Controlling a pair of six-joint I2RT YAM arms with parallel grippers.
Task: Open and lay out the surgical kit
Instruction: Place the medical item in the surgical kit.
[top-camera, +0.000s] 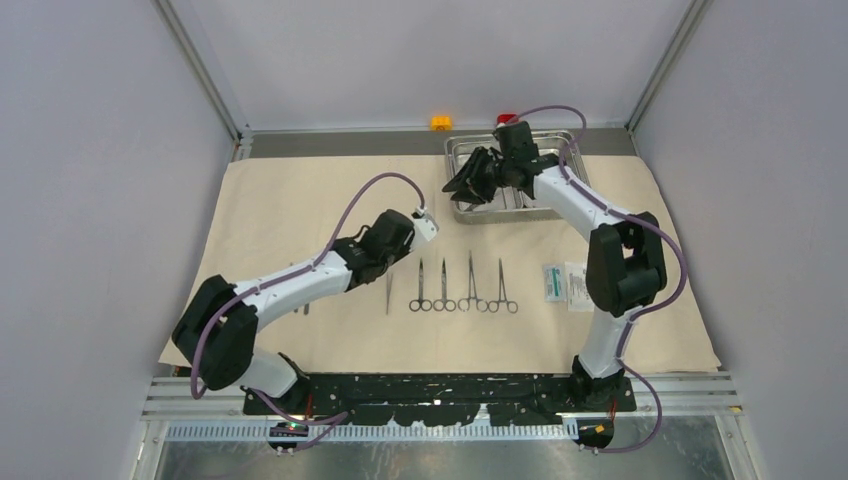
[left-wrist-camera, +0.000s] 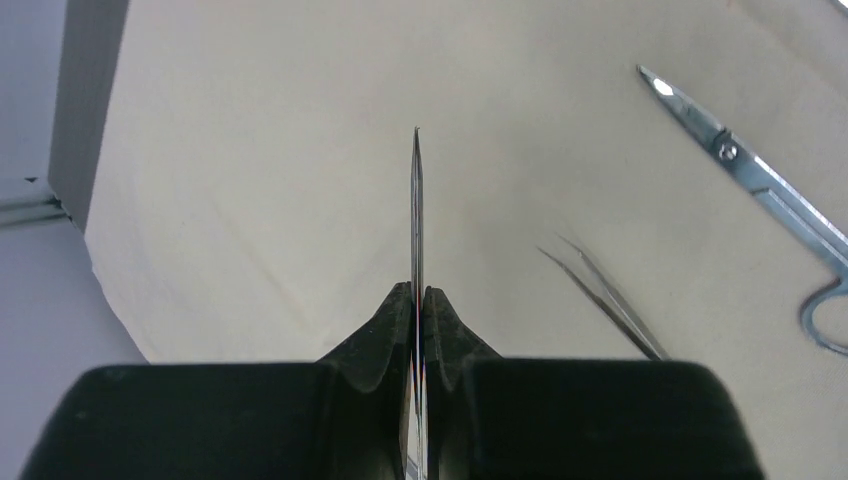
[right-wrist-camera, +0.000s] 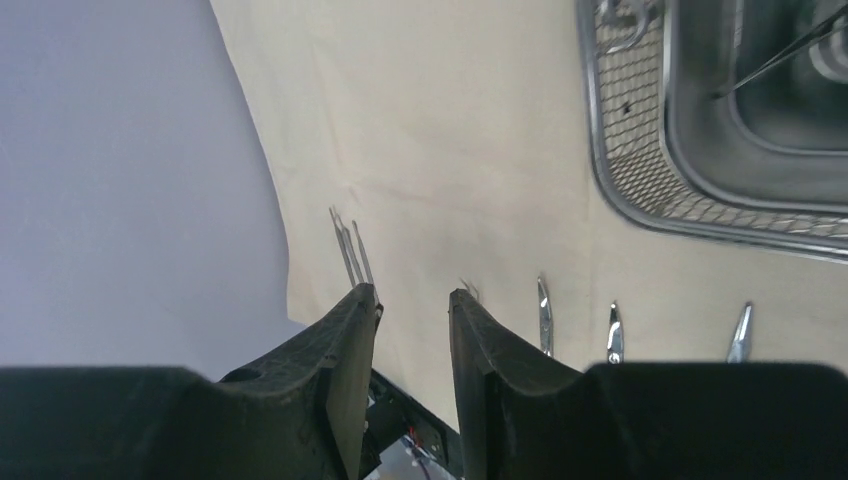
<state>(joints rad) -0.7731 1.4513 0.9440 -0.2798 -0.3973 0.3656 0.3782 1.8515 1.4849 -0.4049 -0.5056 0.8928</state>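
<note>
We see left gripper clamped on slim pointed steel instrument, tip sticking out ahead of fingers, beige cloth beneath, tweezers lying right. Our right gripper half-open, holding nothing; steel tray ahead-right, clamps just right.

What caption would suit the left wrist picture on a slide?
Left gripper shut on a slim steel tool over the beige cloth, tweezers lying alongside.

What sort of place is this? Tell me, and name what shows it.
Probably a robotics lab test cell, staged as a surgical bench: a left arm and right arm bolted side by side inside plain walls, and a beige cloth carrying a row of steel clamps and a steel tray.
</note>
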